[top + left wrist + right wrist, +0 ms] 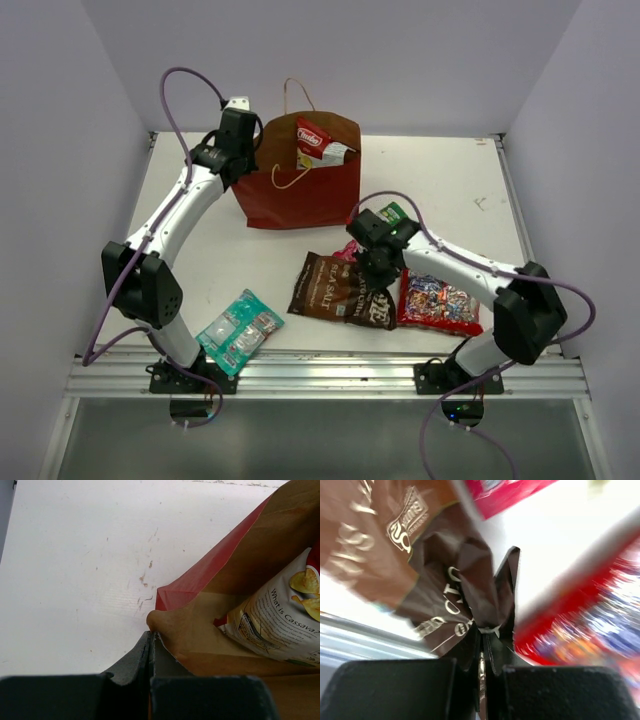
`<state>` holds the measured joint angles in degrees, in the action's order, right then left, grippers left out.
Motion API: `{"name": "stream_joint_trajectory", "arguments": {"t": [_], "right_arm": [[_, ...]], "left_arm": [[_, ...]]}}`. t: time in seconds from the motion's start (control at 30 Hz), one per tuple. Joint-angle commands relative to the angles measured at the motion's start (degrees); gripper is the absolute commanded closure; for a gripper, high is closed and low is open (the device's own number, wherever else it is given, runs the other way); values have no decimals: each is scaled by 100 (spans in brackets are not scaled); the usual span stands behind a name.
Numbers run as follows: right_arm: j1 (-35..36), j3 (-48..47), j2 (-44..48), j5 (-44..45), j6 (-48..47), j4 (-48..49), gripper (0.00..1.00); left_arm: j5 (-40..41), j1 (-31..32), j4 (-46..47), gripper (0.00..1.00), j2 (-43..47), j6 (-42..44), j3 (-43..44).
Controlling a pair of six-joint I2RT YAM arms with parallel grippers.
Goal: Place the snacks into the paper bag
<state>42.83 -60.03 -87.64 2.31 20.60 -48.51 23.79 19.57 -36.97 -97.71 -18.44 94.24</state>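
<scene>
The reddish-brown paper bag [300, 185] stands upright at the back with a white chip bag [318, 145] inside. My left gripper [240, 128] is shut on the paper bag's [240, 580] rim, and the left wrist view shows the chip bag [285, 625] in the opening. My right gripper [372, 278] is shut on a crumpled fold of a dark brown bag [470, 580] lying at the front centre [372, 308]. Around it lie a red candy bag [440, 305], a small pink packet [348, 250] and a teal packet [240, 330].
A green-white packet [393, 212] peeks out behind the right arm. A metal rail [320, 375] runs along the table's near edge. Grey walls close in the table on three sides. The red candy bag [600, 625] lies just right of the right fingers.
</scene>
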Motion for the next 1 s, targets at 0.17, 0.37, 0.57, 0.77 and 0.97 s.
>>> {"name": "stream_joint_trajectory", "arguments": {"t": [0.17, 0.37, 0.57, 0.77, 0.97], "right_arm": [[-3, -5101, -49, 2878, -477, -2899, 100], [-3, -8058, -1203, 4734, -1627, -3072, 100], [6, -7209, -896, 5105, -3278, -132, 100], [6, -7029, -1422, 4437, -4045, 1466, 100], [-20, -7769, -1968, 3928, -4126, 1898, 100]], "left_arm": [[29, -15, -65, 100, -73, 16, 350], [20, -15, -21, 100, -64, 7, 350], [11, -15, 14, 100, -64, -20, 359], [11, -15, 32, 100, -125, -37, 473], [55, -15, 14, 100, -125, -37, 473]]}}
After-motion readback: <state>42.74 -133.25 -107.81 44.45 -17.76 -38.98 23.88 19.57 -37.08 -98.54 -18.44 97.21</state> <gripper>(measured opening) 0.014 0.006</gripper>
